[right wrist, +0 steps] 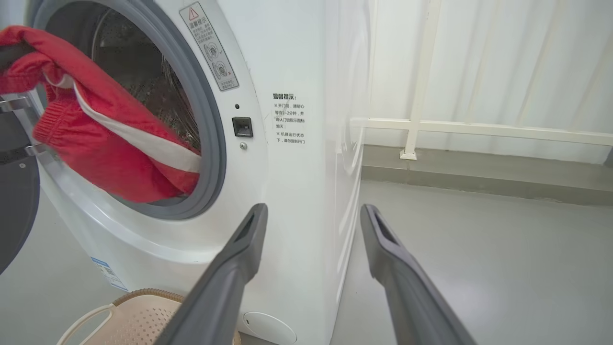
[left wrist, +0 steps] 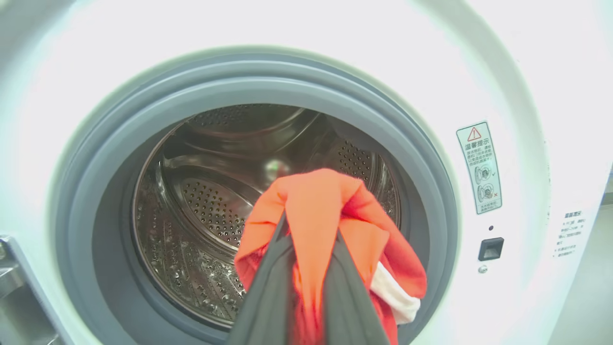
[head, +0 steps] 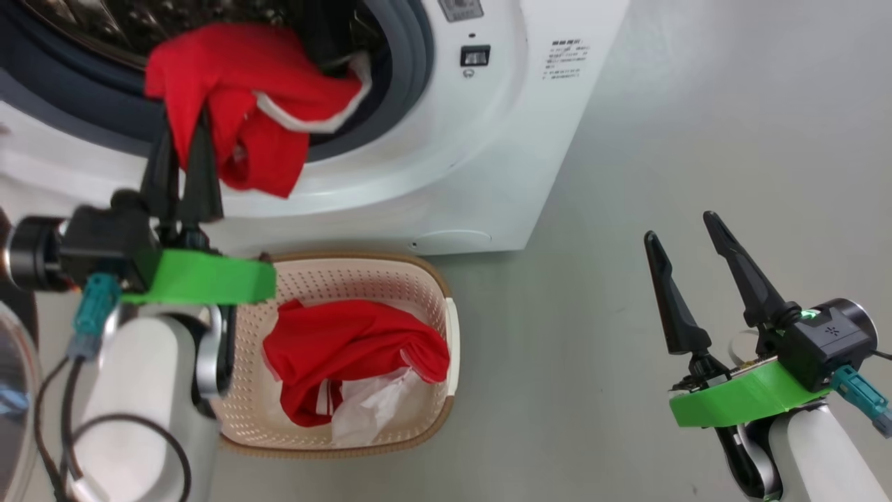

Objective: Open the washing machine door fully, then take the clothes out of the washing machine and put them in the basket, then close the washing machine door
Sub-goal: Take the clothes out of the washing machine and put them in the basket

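The washer (head: 453, 174) stands on the grey floor (head: 697, 104), its door (right wrist: 17, 211) swung open off the left of the drum mouth. The basket (head: 348, 279) sits on the floor against the washer's front, below that mouth. Some clothes (head: 348, 348) lie in the basket. One red garment (head: 237, 84) hangs out of the washer's mouth, clenched in the left pincer (head: 183, 150). The right pincer (head: 681, 227) hangs released, fingers spread, off the washer's right corner.
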Available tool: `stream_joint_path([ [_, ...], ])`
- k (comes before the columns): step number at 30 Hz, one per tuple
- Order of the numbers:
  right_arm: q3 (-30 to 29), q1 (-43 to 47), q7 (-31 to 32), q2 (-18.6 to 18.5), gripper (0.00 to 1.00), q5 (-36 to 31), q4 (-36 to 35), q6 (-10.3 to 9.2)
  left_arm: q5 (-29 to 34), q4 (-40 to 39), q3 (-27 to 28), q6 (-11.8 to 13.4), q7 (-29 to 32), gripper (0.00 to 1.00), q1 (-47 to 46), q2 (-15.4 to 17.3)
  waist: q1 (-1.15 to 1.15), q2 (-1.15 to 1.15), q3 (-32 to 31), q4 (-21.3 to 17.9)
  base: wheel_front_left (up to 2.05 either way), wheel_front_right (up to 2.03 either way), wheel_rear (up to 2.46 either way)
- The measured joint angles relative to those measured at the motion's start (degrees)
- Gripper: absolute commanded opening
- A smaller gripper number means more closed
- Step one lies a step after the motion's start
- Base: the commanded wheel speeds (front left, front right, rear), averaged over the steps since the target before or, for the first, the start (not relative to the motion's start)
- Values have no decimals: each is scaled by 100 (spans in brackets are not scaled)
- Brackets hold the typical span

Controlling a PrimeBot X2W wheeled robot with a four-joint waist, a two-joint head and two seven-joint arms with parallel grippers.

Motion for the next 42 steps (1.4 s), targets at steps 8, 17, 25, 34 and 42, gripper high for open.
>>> stream_joint_path([
  [8,19,244,0,41,100,-2,77,0,12,-486,31,0,0,0,752,-140,0,0,-421,79,0,0,0],
  [17,13,362,0,52,100,-2,96,0,13,-1136,9,21,0,0,1469,-175,0,0,-768,101,0,0,0],
  [25,13,459,0,70,100,-34,80,0,-77,-1280,-155,81,0,0,1916,-296,0,0,-824,128,0,0,0],
  [34,27,438,0,55,100,-42,40,0,-85,-524,-290,127,0,0,1946,-316,0,0,-547,99,0,0,0],
  [42,35,302,0,43,100,-42,-7,0,-377,794,-299,88,1,0,1606,-336,0,0,-250,-21,0,0,0],
])
